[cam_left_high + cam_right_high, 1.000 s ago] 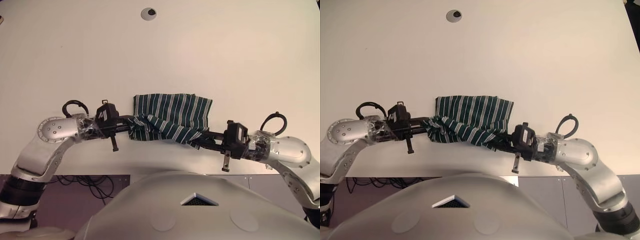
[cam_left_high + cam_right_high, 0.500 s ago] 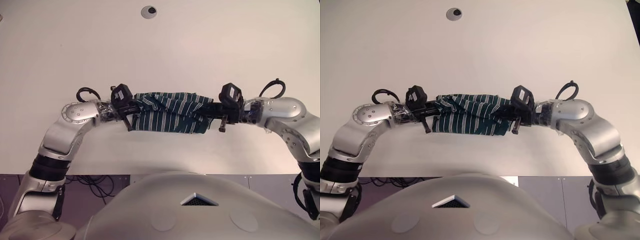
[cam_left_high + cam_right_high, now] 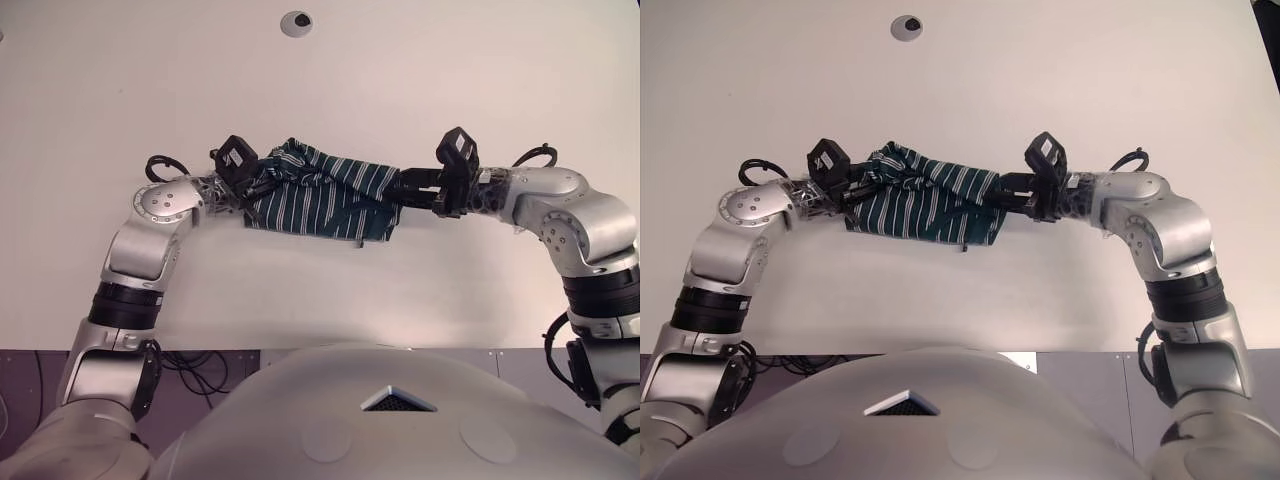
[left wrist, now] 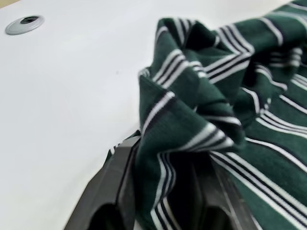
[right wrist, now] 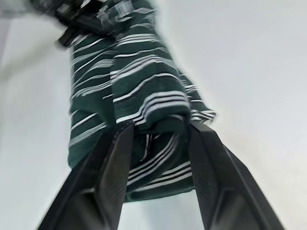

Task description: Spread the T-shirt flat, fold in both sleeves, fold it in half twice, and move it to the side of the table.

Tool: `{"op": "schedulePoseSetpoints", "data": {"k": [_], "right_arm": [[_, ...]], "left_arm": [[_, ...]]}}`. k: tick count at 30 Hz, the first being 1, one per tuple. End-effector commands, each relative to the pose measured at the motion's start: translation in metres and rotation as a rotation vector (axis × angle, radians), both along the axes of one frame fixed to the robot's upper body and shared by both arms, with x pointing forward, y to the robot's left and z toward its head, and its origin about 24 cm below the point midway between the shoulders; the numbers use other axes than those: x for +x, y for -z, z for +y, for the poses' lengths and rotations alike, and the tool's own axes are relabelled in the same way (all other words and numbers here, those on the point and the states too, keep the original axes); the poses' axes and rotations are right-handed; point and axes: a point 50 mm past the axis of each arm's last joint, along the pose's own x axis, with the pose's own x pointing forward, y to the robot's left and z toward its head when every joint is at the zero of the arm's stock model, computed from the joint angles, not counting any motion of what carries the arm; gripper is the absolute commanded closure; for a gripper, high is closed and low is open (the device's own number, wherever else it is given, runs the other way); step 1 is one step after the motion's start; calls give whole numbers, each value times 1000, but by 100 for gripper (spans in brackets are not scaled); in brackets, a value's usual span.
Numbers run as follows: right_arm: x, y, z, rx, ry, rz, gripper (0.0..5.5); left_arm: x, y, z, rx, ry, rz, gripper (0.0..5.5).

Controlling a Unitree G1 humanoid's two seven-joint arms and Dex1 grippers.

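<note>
White surface (image 3: pixel 450 90) is seen w/ green striped T-shirt (image 3: pixel 330 195) at its middle, folded over & bunched, lying btwn both arms. Left tool (image 3: pixel 262 186) is open at shirt's left end, right tool (image 3: pixel 395 187) at its right end. Small round grommet (image 3: pixel 296 24) is set near far edge.

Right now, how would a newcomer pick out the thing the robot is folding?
Look at the wide white table. Near its middle, lying between the left gripper and the right gripper, is a bunched T-shirt. It is the only cloth there: dark green with thin white stripes.
</note>
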Motion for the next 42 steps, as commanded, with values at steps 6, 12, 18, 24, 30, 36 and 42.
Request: {"op": "schedulePoseSetpoints", "data": {"k": [6, 12, 18, 24, 30, 36, 42], "right_arm": [[15, 4, -17, 84, 215, 44, 359], [24, -7, -19, 96, 264, -121, 356], [22, -25, -2, 83, 216, -462, 356], [13, -23, 33, 91, 94, -609, 425], [13, 5, 99, 175, -50, -553, 538], [18, 42, 139, 193, -87, -415, 550], [30, 72, 145, 124, 0, -303, 550]], "left_arm": [[7, -13, 10, -181, -116, 63, 421], [10, -18, 17, -166, -129, 51, 364], [21, -39, 28, -237, -243, -141, 360], [17, -39, 37, -224, -293, -167, 356], [-11, -26, 18, -99, -26, -174, 434], [-31, 4, 8, 109, 143, -95, 533], [-38, 34, 12, 290, 196, -5, 546]]}}
